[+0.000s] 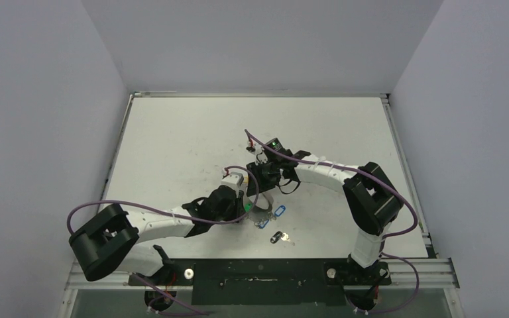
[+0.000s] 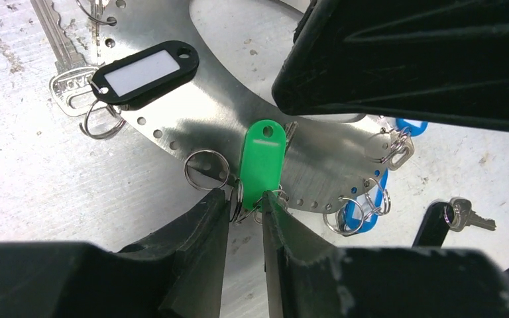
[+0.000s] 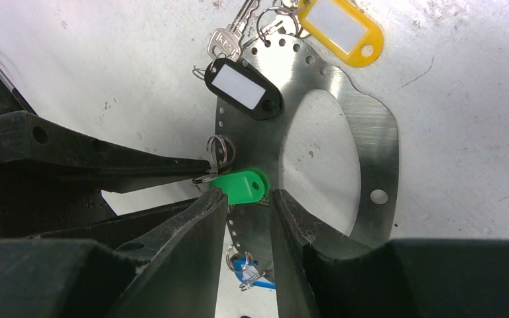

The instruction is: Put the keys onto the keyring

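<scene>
Keyring (image 3: 371,132) bottom behind right gripper (image 3: 248,199)

A robotics lab bench, by the look of it: a scuffed white table (image 1: 172,132) closed in by plain pale walls (image 1: 252,40) on three sides, a left arm (image 1: 162,226) and right arm (image 1: 325,173) bolted to a metal rail (image 1: 417,270) at its near edge, purple cables (image 1: 99,203) looping loose.

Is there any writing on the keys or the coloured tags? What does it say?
No text reads clearly.
Silver key: raised letters on its head, too blurred to read.
Black tag, yellow tag: white label slips, blank.
Green tag: no writing.
</scene>
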